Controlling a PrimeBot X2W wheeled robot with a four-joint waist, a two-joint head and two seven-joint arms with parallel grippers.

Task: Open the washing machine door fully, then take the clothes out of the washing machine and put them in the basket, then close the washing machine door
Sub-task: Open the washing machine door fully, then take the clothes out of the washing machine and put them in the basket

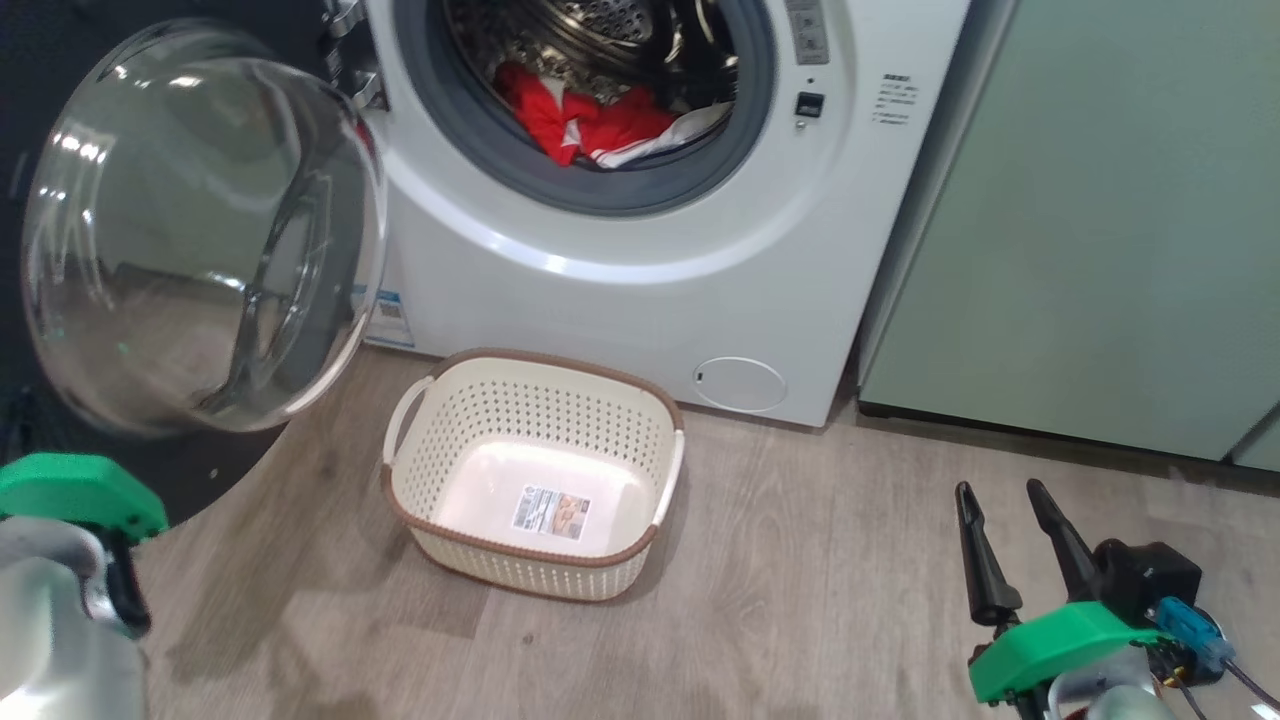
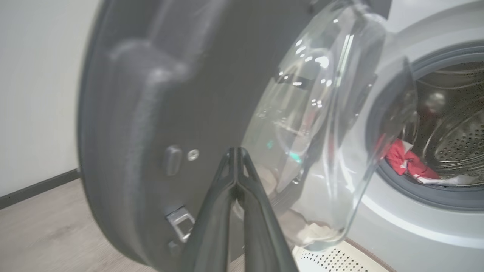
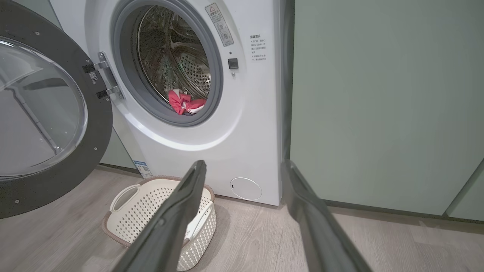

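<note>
On my far left the washing machine door [image 1: 200,240] stood swung out on its hinges, the clear glass bowl bulging toward my head camera. The left gripper [image 2: 237,151] pointed at the door's dark inner face, just beside the edge of the glass. Its jaws were pressed together with nothing between them, and I could not tell whether the tips touched the door. Next over, the washing machine [image 1: 640,300] gaped open. The clothes [image 1: 590,125], a red and white bundle, lay inside the steel drum at the front, against the lower part of the grey gasket. On the wooden floor [image 1: 800,600] just in front of the machine sat the basket [image 1: 520,420], upright, holding nothing but the paper label [image 1: 551,512] on its bottom. Further right the right gripper [image 1: 1000,492] hung low over the floor, well apart from the basket, with its jaws spread wide and nothing in them. Pale green cabinets [image 1: 1080,220] stood at the right, directly beside the machine.
</note>
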